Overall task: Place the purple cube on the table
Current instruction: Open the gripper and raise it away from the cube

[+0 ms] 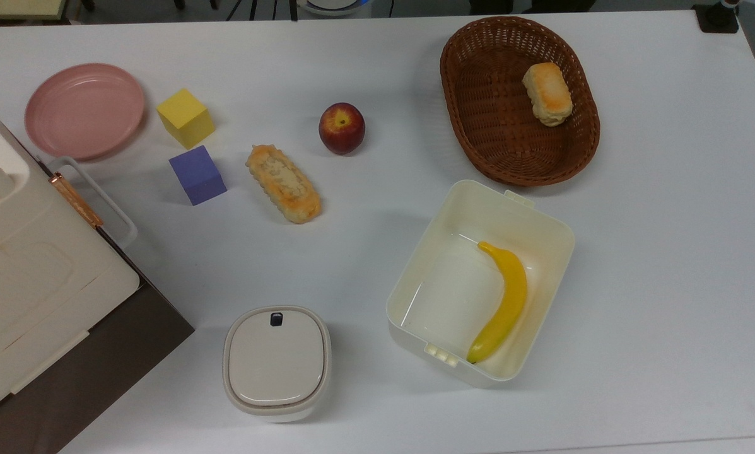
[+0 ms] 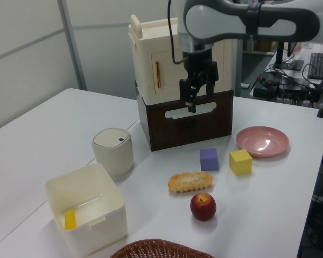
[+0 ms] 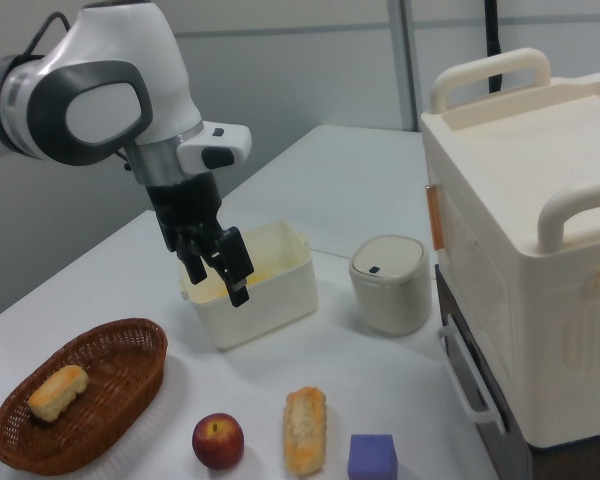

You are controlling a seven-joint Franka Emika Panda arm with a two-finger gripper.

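The purple cube (image 1: 197,174) (image 2: 209,159) (image 3: 372,457) rests flat on the white table (image 1: 667,252) (image 2: 43,134), between the yellow cube (image 1: 185,118) and a long bread roll (image 1: 283,183). Nothing touches it. My gripper (image 2: 196,99) (image 3: 218,285) hangs high above the table, well clear of the cube, open and with nothing between its fingers. In the left view it stands in front of the cream box, up and to the left of the cube.
A pink plate (image 1: 84,110) lies beside the yellow cube. An apple (image 1: 341,128), a wicker basket (image 1: 465,113) holding a bun, a white bin (image 1: 478,189) holding a banana and a lidded pot (image 1: 277,362) stand around. A large cream box on a brown crate (image 1: 24,284) fills the top view's left.
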